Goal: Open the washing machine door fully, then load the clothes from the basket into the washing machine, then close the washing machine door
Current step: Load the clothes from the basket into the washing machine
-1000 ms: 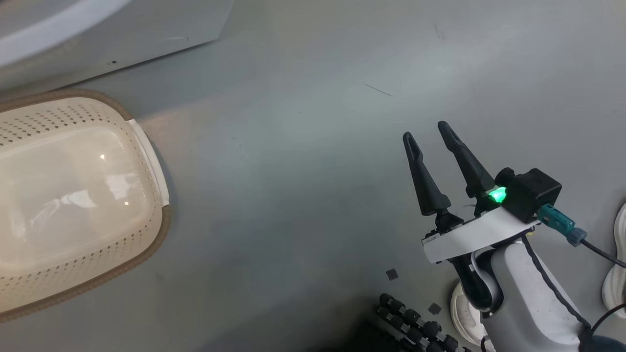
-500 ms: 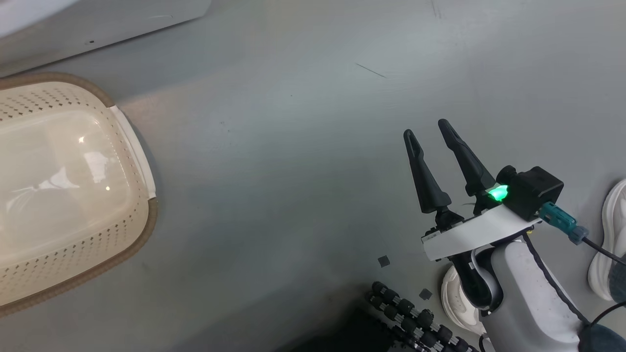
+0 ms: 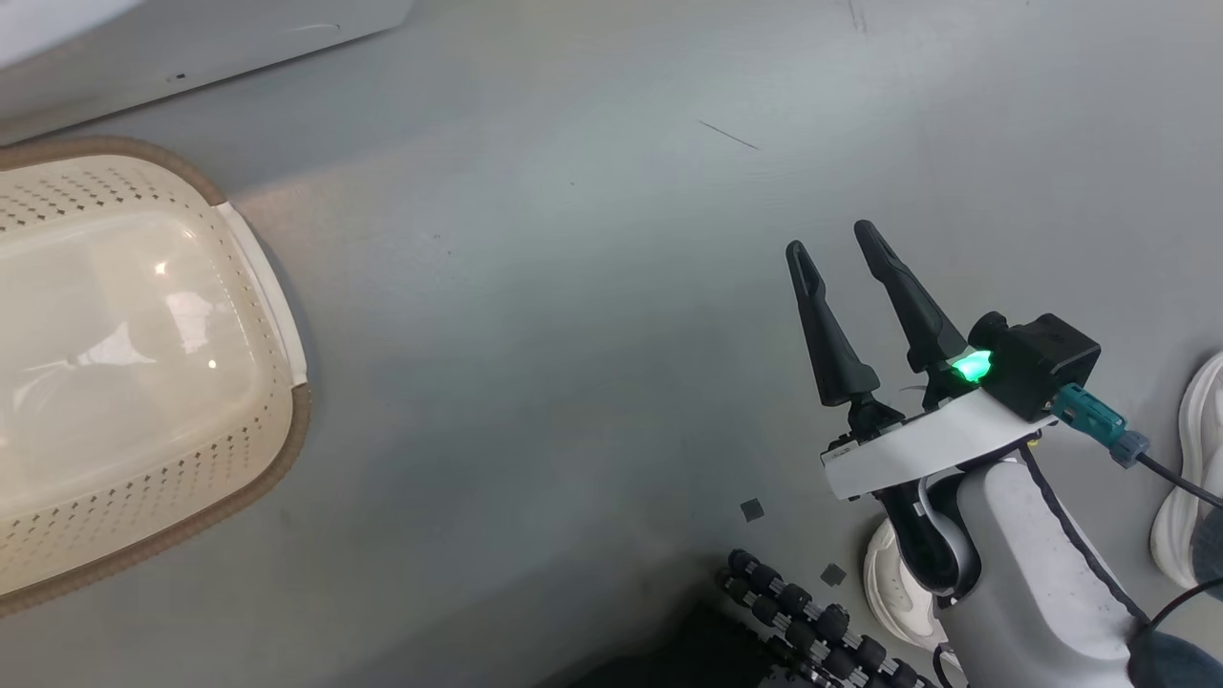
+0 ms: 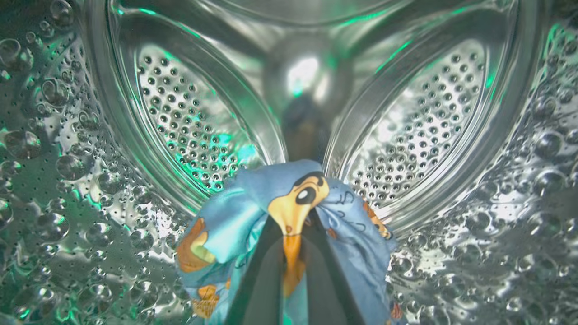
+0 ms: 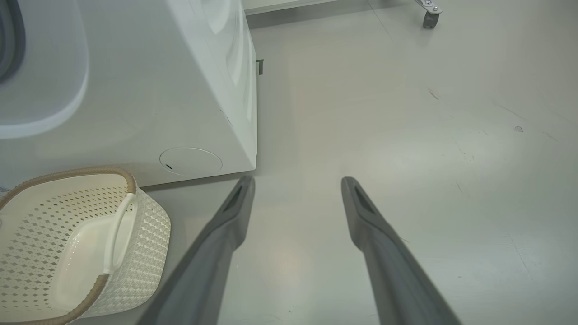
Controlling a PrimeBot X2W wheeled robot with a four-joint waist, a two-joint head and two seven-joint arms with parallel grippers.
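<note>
In the left wrist view my left gripper (image 4: 291,223) is inside the washing machine's perforated steel drum (image 4: 180,126). It is shut on a piece of the clothes (image 4: 253,212), light-blue fabric with an orange cartoon figure, which bunches around the fingertips. The cream basket (image 3: 258,287) stands on the floor at the left of the head view, its inside bare where it shows, and the basket (image 5: 149,234) stands just in front of the white washing machine (image 5: 135,90). My right gripper (image 3: 830,240) hovers open over bare floor, well right of the basket, with nothing between the fingers of the gripper (image 5: 296,180). The washing machine door is out of view.
A person's white shoes (image 3: 1185,506) stand at the lower right beside my right arm. A black ribbed part (image 3: 812,621) of the robot lies near the bottom edge. A caster wheel (image 5: 428,18) stands far off. Grey floor (image 3: 573,334) stretches between basket and right gripper.
The head camera has shifted, so the basket and machine base sit further left and up in the picture. My right gripper stays open, slightly higher in the picture. A shoe has come further in at the right edge.
</note>
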